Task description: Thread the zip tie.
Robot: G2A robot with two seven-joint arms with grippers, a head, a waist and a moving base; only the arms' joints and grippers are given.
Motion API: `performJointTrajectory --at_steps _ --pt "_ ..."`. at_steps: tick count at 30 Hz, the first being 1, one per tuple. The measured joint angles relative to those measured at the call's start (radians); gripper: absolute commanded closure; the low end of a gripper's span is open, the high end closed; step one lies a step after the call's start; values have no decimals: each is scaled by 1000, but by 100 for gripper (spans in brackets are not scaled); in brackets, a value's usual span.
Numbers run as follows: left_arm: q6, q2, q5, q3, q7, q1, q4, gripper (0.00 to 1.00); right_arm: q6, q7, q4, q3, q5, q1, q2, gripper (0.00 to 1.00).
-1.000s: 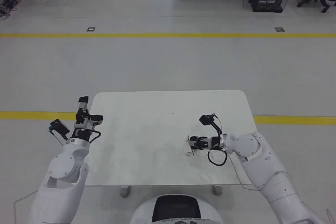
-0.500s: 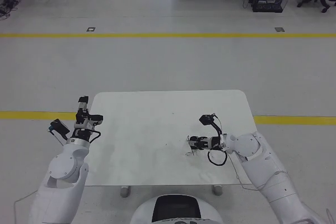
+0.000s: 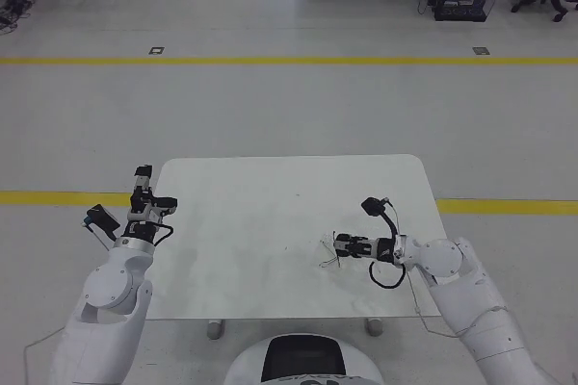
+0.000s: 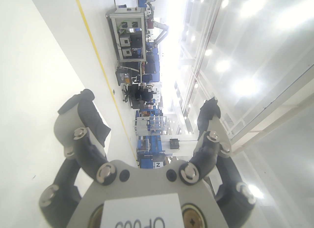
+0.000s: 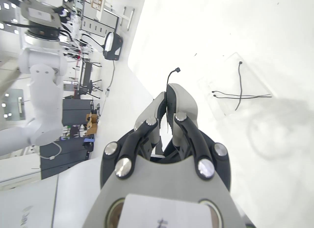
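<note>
Black, thin and seemingly springy, the zip tie (image 5: 173,71) looked light and apt to slip; we judged the strap near its head the best hold. Our right end effector (image 5: 166,89), near the clear tray (image 5: 255,80), was clamped on it, head poking out. The left end effector (image 4: 147,101), well apart from the tray, gaped empty. We found no readable writing on the tie.

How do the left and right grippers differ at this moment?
The left gripper is open and empty; the right gripper is shut on a black zip tie. The left gripper sits at the left edge of the table; the right gripper is over the tabletop near a clear tray of spare zip ties. Both share the same two-fingered build.
</note>
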Motion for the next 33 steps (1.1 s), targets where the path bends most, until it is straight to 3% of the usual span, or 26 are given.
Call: performJointTrajectory --at_steps 11,28,33 --pt "0 0 0 0 0 0 0 0 0 67 -107 27 209 -73 44 100" --pt "0 0 0 0 0 0 0 0 0 71 -109 28 210 -73 45 100" --pt "0 0 0 0 0 0 0 0 0 -21 -127 19 257 -90 40 100"
